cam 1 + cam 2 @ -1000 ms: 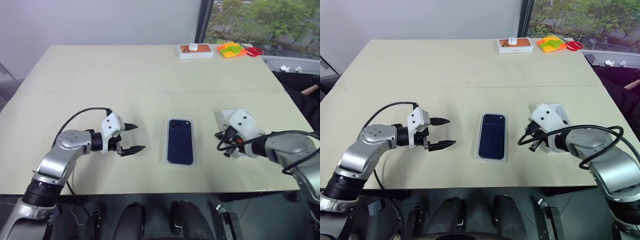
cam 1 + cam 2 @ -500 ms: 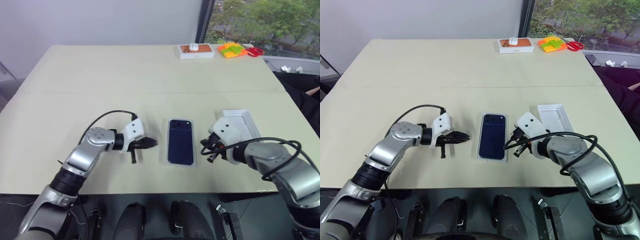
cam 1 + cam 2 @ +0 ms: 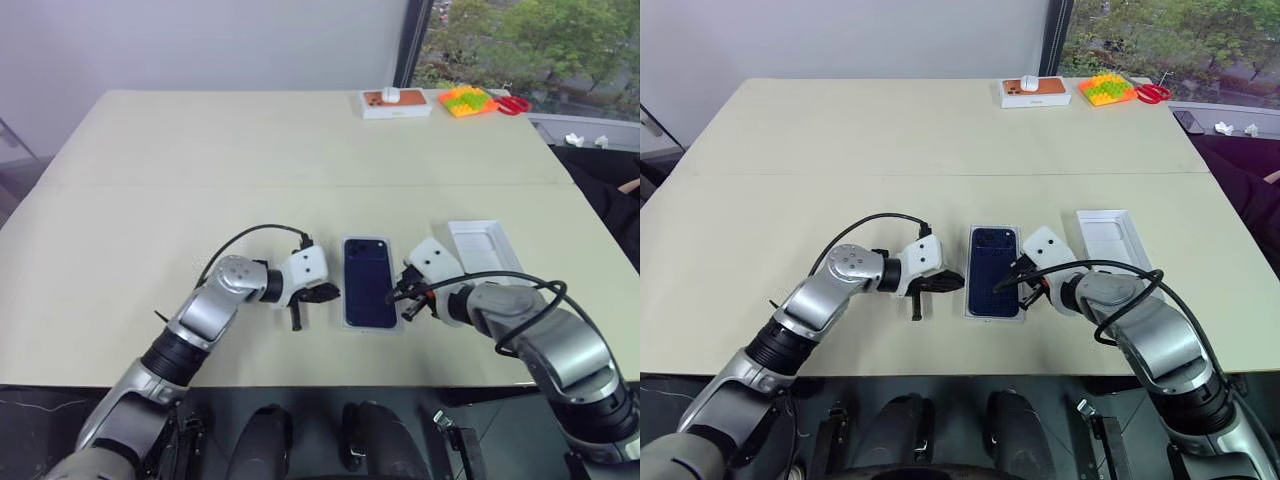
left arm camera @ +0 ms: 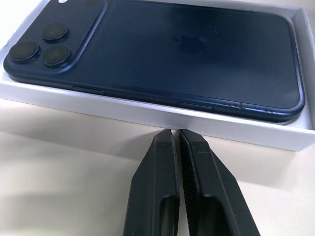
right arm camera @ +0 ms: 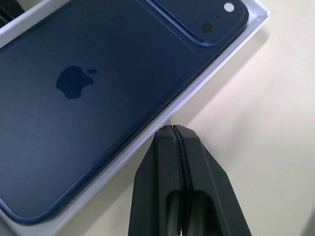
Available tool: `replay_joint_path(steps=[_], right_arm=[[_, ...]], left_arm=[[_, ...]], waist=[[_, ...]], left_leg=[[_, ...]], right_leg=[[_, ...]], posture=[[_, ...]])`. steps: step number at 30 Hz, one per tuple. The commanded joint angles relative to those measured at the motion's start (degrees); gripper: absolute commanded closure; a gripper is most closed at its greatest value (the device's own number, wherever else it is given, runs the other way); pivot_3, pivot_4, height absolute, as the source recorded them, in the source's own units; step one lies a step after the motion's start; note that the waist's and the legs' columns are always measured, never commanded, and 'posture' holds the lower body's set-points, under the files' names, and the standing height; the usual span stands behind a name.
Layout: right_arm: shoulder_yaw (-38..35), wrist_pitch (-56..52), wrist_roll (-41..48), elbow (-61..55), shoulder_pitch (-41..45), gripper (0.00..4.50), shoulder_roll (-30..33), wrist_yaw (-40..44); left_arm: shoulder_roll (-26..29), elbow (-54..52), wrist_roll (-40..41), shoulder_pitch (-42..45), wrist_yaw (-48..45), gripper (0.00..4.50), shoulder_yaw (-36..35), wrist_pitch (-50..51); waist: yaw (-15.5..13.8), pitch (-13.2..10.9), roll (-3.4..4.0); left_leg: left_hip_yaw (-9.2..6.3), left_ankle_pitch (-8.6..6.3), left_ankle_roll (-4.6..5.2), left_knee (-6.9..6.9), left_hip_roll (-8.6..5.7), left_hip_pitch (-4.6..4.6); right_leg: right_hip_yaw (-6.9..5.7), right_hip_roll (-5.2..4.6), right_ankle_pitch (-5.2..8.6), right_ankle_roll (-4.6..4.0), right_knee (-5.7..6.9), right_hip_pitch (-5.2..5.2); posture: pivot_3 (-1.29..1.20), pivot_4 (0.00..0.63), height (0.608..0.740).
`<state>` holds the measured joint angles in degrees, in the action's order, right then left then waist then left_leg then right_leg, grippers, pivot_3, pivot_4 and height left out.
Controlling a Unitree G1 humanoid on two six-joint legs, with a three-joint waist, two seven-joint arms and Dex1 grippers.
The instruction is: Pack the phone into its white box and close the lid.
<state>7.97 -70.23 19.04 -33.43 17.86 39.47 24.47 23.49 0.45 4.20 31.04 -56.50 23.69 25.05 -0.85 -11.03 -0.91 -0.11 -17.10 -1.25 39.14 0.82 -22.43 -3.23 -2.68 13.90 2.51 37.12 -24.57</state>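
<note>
My phone [image 3: 369, 281] lies face down in the box [image 4: 147, 114] mid-counter [image 3: 250, 150], both pincers pressed together at its sides. The lid [image 3: 485, 247], to the right, remains to go on.

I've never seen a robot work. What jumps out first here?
A dark blue phone lies back-up in a shallow white box near the table's front edge. The left gripper and right gripper, both shut, point at the box's long sides. Another white box piece lies to the right.
</note>
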Motion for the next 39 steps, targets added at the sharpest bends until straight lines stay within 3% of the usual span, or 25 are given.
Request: replay_joint_path(steps=[1,7,17,20,25,31,39], right_arm=[[-0.6,0.8,0.6,-1.5,0.3,4.5,0.0,0.9],[-2.0,0.7,0.6,-1.5,-0.5,4.5,1.7,1.5],[-7.2,-0.6,0.9,-1.8,-1.5,4.5,6.2,2.9],[-11.7,-1.8,2.0,-2.1,-1.7,3.59,8.7,4.6],[-20.0,-7.5,4.3,-2.4,1.9,1.1,10.9,5.3],[-21.6,-21.2,4.2,2.5,6.7,1.1,6.2,0.8],[-19.9,-22.3,5.9,7.9,9.2,1.1,1.6,-7.3]], left_arm=[[-2.7,-0.3,0.9,0.7,0.5,4.2,0.7,1.2],[-5.8,0.9,0.2,1.7,1.3,4.2,1.3,1.8],[-4.1,-3.4,2.9,0.3,1.1,4.2,-1.8,6.5],[-3.0,-5.0,4.4,-0.2,2.1,4.25,-4.2,9.0],[0.6,-8.0,6.8,-1.4,1.0,4.25,-7.5,9.1],[6.7,-5.9,9.5,-3.8,-7.5,4.25,-10.1,-3.0],[9.2,-5.2,12.3,-3.7,-14.4,4.25,-10.2,-5.9]], waist=[[0.0,0.0,0.0],[0.0,0.0,0.0],[0.1,0.0,0.0],[0.1,0.0,0.01],[0.3,0.0,0.02],[0.1,0.0,0.03],[0.1,0.0,0.05]], left_leg=[[0.0,0.0,0.0,0.0,0.0,0.0],[0.0,0.0,0.0,0.01,-0.02,0.0],[-0.02,-0.01,0.02,0.01,-0.01,0.01],[-0.02,-0.01,0.03,0.01,0.0,0.01],[-0.01,-0.01,0.03,0.01,0.03,0.06],[-0.03,-0.01,0.03,-0.01,0.1,0.07],[0.04,-0.02,0.04,0.0,0.0,0.01]], right_leg=[[0.0,0.0,0.0,0.0,0.0,0.0],[0.0,-0.02,0.0,0.0,0.0,0.02],[0.0,0.0,0.0,0.0,0.01,0.02],[0.0,0.0,0.0,0.0,0.02,0.01],[0.01,0.06,0.0,0.0,0.07,0.01],[-0.01,0.1,-0.01,-0.03,0.07,0.0],[0.03,-0.03,-0.01,-0.02,0.02,0.0]], posture=[[0.0,0.15,0.74],[0.0,0.15,0.74],[0.0,0.15,0.74],[0.0,0.15,0.74],[0.0,0.15,0.74],[0.0,0.15,0.74],[0.0,0.15,0.74]])
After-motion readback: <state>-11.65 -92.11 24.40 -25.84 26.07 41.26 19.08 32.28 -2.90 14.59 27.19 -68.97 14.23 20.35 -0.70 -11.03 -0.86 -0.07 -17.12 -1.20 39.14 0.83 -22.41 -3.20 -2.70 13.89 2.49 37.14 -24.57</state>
